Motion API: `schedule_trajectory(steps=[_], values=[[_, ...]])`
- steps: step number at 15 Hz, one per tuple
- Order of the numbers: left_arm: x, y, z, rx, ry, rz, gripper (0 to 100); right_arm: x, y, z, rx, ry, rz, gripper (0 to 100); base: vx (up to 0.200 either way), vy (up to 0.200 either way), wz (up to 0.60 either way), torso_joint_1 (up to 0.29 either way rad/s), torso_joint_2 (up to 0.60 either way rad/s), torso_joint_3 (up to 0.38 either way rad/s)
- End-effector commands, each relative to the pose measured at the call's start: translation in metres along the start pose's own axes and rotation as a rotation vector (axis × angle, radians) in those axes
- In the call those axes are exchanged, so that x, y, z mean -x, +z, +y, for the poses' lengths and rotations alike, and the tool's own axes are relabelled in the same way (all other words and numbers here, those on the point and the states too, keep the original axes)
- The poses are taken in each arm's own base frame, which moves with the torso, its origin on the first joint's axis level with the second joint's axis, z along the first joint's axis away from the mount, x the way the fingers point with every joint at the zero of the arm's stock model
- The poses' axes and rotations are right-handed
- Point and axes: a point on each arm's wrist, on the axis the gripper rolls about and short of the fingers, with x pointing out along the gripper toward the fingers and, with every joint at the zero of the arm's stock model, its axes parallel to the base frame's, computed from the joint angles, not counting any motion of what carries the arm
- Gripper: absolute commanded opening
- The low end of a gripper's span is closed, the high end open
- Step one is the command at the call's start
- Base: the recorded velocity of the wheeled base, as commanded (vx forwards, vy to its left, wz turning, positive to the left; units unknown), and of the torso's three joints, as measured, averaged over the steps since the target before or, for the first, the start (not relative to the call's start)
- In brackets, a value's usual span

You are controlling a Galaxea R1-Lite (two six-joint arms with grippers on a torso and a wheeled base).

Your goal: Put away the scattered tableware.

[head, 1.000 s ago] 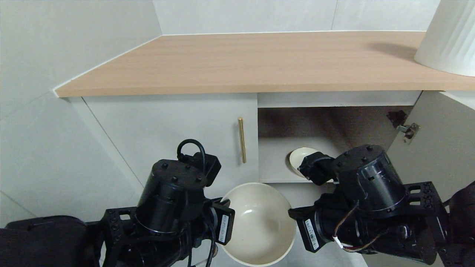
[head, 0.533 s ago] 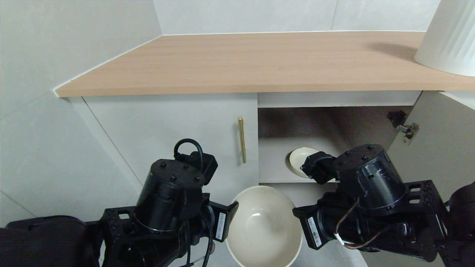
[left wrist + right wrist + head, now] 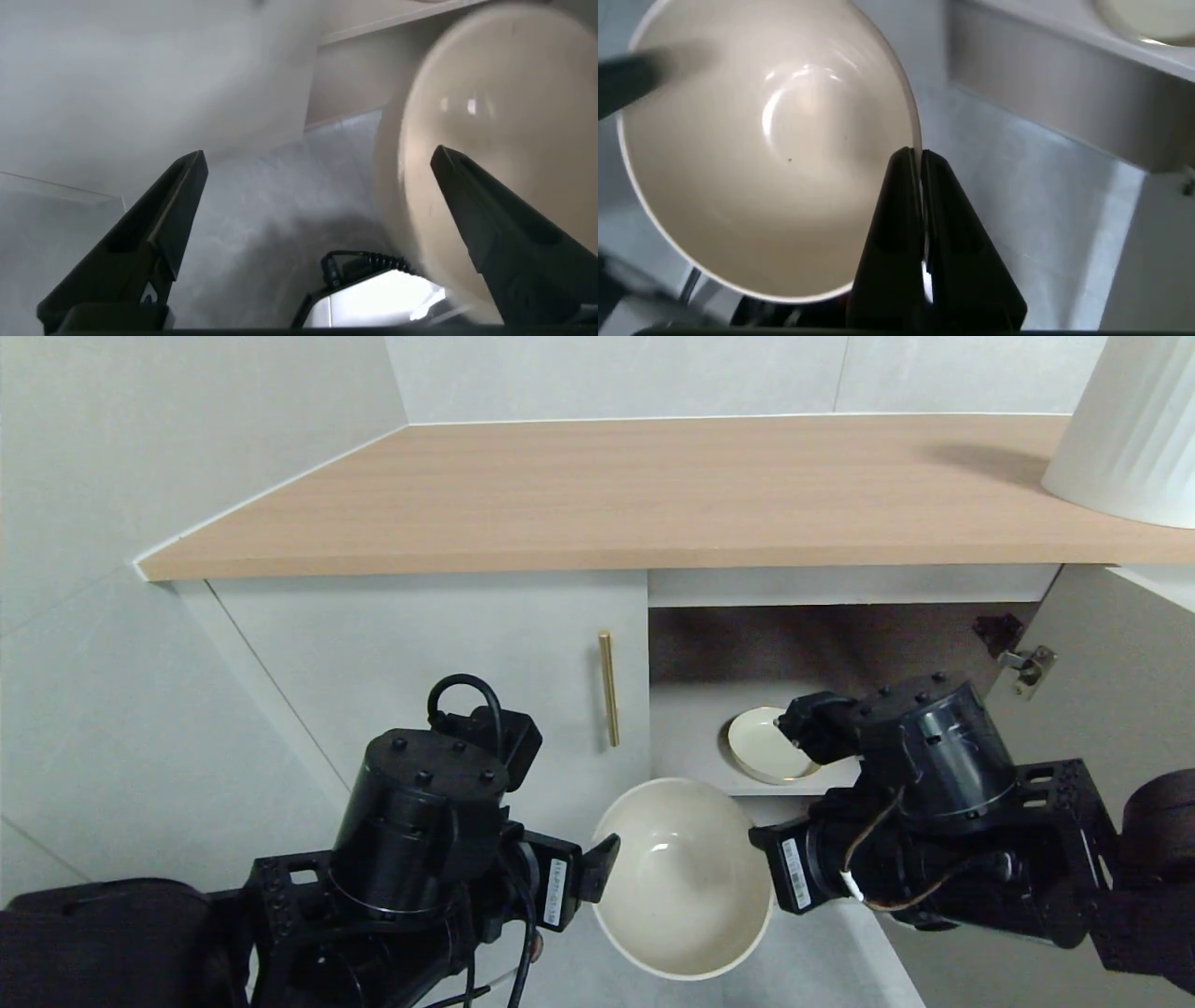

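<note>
The fingers of the right gripper (image 3: 920,187) pinch the rim of the large cream ceramic bowl (image 3: 684,882), held in the air before the open cabinet's shelf (image 3: 686,737), where a small cream dish (image 3: 756,747) lies. The fingers of the left gripper (image 3: 318,215) gape wide just beside the bowl, near the closed door's brass handle (image 3: 608,689).

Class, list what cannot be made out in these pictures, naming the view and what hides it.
Plate: head view, right side behind the right arm; right wrist view, cut by the edge.
Bowl: left wrist view, blurred, cut by the edge.
White ribbed thing on the counter: head view, cut off at the corner; kind unclear.
</note>
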Motion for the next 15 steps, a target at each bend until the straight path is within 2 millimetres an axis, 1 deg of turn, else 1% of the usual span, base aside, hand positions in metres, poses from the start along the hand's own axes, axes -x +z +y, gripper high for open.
schedule_trajectory(steps=[1, 2, 4, 5, 6, 9, 10, 12, 13, 15], values=[[0.001, 0.001, 0.001, 0.004, 0.000, -0.005, 100, -0.018, 0.011, -0.030, -0.087, -0.097, -0.005, 0, 0.000, 0.000, 0.00, 0.000, 0.00, 0.000], [0.001, 0.001, 0.001, 0.004, 0.001, -0.006, 100, -0.031, 0.018, -0.043, -0.165, -0.140, -0.011, 0, 0.000, 0.000, 0.00, 0.000, 0.00, 0.000], [0.001, 0.001, 0.001, 0.004, 0.013, -0.009, 100, -0.051, 0.019, -0.062, -0.257, -0.249, -0.008, 0, 0.000, 0.000, 0.00, 0.000, 0.00, 0.000], [0.002, 0.002, 0.001, 0.004, 0.014, -0.011, 100, -0.058, 0.021, -0.071, -0.302, -0.291, -0.019, 0, 0.000, 0.000, 0.00, 0.000, 0.00, 0.000], [0.002, 0.002, 0.001, 0.006, 0.014, -0.011, 100, -0.062, 0.027, -0.082, -0.381, -0.327, -0.045, 0, 0.000, 0.000, 0.00, 0.000, 0.00, 0.000], [0.001, 0.001, 0.001, 0.002, 0.016, -0.007, 100, -0.064, 0.037, -0.104, -0.486, -0.378, -0.101, 0, 0.000, 0.000, 0.00, 0.000, 0.00, 0.000], [0.001, 0.001, 0.001, 0.004, 0.016, -0.007, 100, -0.067, 0.040, -0.107, -0.494, -0.393, -0.130, 0, 0.000, 0.000, 0.00, 0.000, 0.00, 0.000], [0.001, 0.001, 0.001, 0.002, 0.016, -0.007, 100, -0.078, 0.040, -0.116, -0.511, -0.447, -0.179, 0, 0.000, 0.000, 0.00, 0.000, 0.00, 0.000], [0.001, 0.001, 0.001, 0.002, 0.016, -0.007, 100, -0.085, 0.040, -0.125, -0.521, -0.481, -0.205, 0, 0.000, 0.000, 0.00, 0.000, 0.00, 0.000], [0.001, 0.000, 0.002, 0.002, 0.018, -0.004, 100, -0.095, 0.041, -0.136, -0.539, -0.504, -0.212, 0, 0.000, 0.000, 0.00, 0.000, 0.00, 0.000]])
